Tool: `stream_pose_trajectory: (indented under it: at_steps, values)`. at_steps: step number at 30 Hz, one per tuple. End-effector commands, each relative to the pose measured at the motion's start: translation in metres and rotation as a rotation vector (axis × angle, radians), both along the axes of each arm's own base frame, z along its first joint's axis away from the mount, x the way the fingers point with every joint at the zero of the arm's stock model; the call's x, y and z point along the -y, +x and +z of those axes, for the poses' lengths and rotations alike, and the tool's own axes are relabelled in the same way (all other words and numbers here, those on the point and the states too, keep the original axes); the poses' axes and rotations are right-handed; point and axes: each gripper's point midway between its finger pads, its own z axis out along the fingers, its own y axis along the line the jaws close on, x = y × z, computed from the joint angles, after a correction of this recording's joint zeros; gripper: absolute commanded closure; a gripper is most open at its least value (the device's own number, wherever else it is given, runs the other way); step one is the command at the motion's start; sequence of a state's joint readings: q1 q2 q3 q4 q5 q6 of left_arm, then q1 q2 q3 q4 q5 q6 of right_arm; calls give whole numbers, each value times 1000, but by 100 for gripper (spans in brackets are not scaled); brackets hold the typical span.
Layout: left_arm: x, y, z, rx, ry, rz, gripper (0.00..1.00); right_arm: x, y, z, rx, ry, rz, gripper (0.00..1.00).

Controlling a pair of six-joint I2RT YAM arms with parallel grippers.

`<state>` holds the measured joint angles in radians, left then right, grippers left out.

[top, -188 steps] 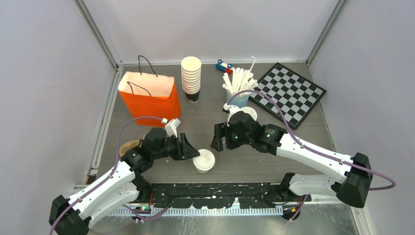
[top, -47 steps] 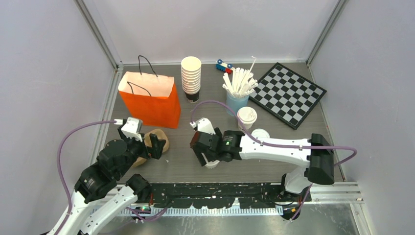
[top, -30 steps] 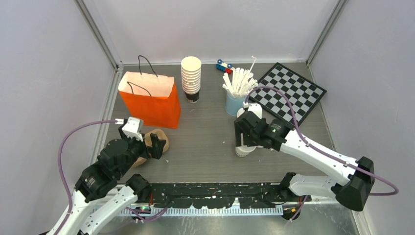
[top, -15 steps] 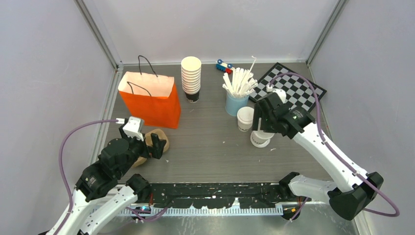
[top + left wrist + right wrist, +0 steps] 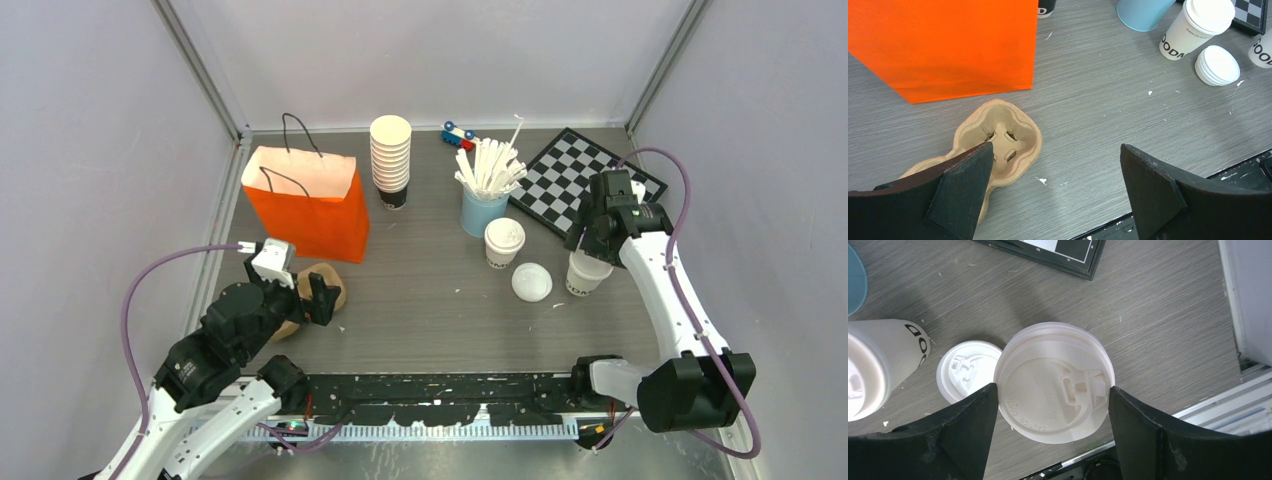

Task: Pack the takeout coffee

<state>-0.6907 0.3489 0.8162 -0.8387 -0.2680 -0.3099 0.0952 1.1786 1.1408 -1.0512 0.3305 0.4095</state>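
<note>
Two lidded coffees out, one pinched in your right gripper (image 5: 1052, 390).
That small white paper cup with the white plastic sip lid (image 5: 1050, 371) sits squarely between its fingers, just in front of the black-and-white checkerboard (image 5: 590, 185). The other white lidded cup (image 5: 504, 240) stands to its left, with a loose white lid (image 5: 531, 282) between them. Your left gripper (image 5: 1055, 150) hangs spread wide over the brown pulp cup carrier (image 5: 998, 132), beside the orange paper bag (image 5: 948, 45).

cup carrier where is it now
Top view: the cup carrier lies at the table's left, just in front of the orange bag, below the left gripper.
</note>
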Motion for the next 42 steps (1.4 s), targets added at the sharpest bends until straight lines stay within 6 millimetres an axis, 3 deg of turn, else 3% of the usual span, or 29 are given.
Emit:
stream_pose_trajectory:
  at_steps: [1,7,11,15,20,26,32,36,40,42]
  values:
    - [3,0,2,6,-6,-14,0,-3,19,-9,60,78,39,19]
    - [4,1,1,2,0,-17,0,1,22,-30,22,82,24,15]
    - [4,1,1,5,0,-15,0,1,21,-34,12,83,26,12]
    - [3,2,1,5,3,-13,0,2,20,-29,20,76,20,5]
    - [3,2,1,3,5,-11,0,6,14,-21,11,57,14,4]
    - [4,4,1,-8,7,-5,0,4,4,15,53,69,13,4]
    - [6,17,0,-69,15,66,0,-32,-10,53,183,255,103,7]
    - [16,29,13,-118,4,101,0,-58,-28,82,310,373,182,12]
    - [41,42,39,-106,-11,22,0,-85,-52,85,337,484,268,13]
    - [33,50,57,-89,6,84,2,-92,-59,80,318,495,302,14]
